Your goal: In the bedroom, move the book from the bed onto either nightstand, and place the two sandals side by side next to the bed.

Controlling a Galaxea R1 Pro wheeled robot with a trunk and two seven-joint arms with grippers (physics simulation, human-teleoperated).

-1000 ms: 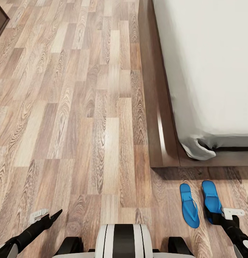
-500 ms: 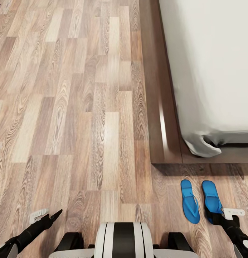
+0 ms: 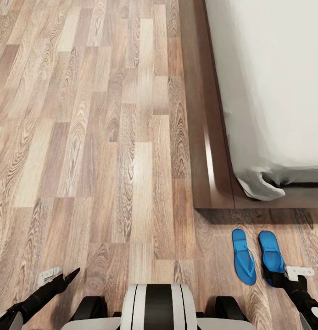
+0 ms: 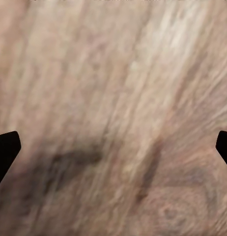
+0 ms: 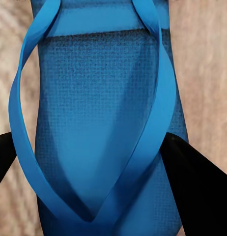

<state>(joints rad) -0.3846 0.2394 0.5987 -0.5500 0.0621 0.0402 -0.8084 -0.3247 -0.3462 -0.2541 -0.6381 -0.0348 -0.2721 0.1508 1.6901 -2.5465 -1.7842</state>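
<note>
Sandals [image 3: 244, 257] parallel, long axes toward bed [image 3: 209, 151], right end effector [image 3: 278, 277] spread, straddling one

Brightness: we see even, bright, soft light across the pale wood-plank floor [image 3: 108, 137].
Glare: we note a thin white highlight streak on the glossy dark brown wooden bed frame [image 3: 207, 151].
Shadows: we find a soft dark band on the floor at 6 o'clock of the frame, and shade under the folded corner of the light grey mattress [image 3: 278, 91].
Blur: we see the left wrist view's floor grain smeared; the bright blue flat sandal [image 5: 101, 128] is sharp in the right wrist view.
</note>
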